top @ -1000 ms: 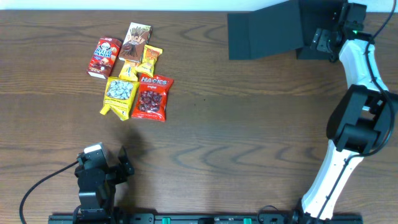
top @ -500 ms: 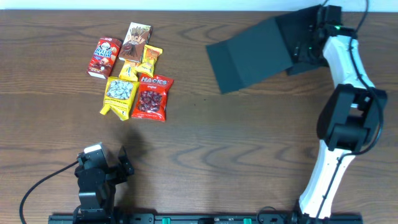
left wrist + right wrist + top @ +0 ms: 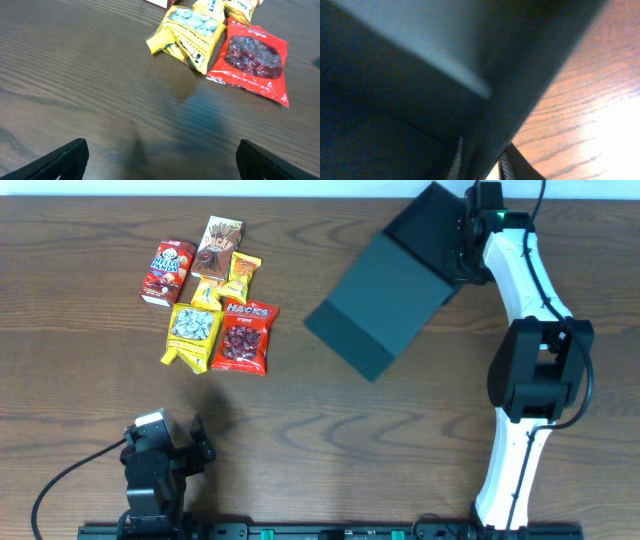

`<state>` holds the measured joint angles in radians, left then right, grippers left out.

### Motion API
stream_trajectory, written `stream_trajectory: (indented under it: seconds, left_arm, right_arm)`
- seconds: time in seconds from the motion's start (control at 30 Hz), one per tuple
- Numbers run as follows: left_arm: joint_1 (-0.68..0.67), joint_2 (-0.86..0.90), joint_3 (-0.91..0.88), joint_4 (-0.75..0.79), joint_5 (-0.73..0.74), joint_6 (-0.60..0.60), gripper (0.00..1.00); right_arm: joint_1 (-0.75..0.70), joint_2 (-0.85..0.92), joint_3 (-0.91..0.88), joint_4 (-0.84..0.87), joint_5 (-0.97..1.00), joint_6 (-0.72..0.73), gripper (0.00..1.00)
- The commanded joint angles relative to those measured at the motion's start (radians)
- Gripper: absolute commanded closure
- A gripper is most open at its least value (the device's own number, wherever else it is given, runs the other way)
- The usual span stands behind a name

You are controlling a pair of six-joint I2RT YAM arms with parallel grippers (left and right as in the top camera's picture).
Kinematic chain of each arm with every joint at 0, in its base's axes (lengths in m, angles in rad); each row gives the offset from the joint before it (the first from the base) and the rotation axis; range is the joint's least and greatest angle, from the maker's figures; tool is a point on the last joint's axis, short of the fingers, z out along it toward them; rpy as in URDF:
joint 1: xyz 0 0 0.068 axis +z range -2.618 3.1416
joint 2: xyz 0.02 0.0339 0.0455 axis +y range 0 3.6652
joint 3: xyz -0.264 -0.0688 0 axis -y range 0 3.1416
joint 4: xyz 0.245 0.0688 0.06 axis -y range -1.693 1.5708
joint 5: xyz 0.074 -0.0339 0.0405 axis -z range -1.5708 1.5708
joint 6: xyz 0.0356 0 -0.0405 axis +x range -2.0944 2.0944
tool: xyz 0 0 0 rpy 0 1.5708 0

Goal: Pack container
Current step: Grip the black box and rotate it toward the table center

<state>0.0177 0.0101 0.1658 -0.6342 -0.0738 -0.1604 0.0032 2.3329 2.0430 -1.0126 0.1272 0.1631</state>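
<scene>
container: dark box (image 3: pixel 385 300) with its flap open, lying diagonally at the back right of the counter (image 3: pixel 400 440); one far corner is up by the back edge where the right arm (image 3: pixel 520 270) meets it, and the low corner points to the middle of the counter
container contact: can't tell from overhead whether it sits flat or is partly lifted
right jaws: clenched on the container's wall; the right wrist view shows the dark edge pinched between the two fingertips (image 3: pixel 457 161)
left jaws: released and spread wide, nothing between them, low over bare wood at the near left; left arm (image 3: pixel 155 465) parked
snacks: red box (image 3: pixel 166 272), brown stick box (image 3: pixel 218 248), small orange packet (image 3: pixel 243 272), yellow packet (image 3: pixel 193 332) and red packet (image 3: pixel 243 335), bunched together at the back left, well apart from the container
packed so far: nothing; all five snacks are out on the counter, and none shows inside the box
progress: early, by my read; the box is only being positioned
left to do: settle the box, move each snack in, probably close the flap
change, container: a second ago it sat square along the back edge, further right; half a second ago it was part-turned; now it is swung diagonal and shifted left toward the snacks
change, right arm: moved left along with the box, jaws gone from wide to pinched
change, rest: snacks and left arm the same
</scene>
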Motion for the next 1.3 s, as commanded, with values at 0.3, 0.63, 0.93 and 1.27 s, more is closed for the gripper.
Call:
stream_trajectory:
  seconds: [0.3,0.63,0.93,1.27]
  left_arm:
    - [0.001,-0.006,-0.011,-0.001,0.005,-0.011,0.05]
    - [0.001,-0.006,-0.011,-0.001,0.005,-0.011,0.05]
    - [0.001,-0.006,-0.011,0.0,0.005,-0.011,0.05]
    - [0.001,-0.006,-0.011,-0.001,0.005,-0.011,0.05]
  right_arm:
    - [0.004,0.016,0.016,-0.159,-0.012,0.147,0.98]
    - [0.003,0.016,0.018,-0.241,-0.009,0.299,0.99]
    - [0.018,0.016,0.018,-0.24,-0.162,0.958,0.98]
    - [0.045,0.016,0.018,-0.256,-0.509,1.732,0.98]
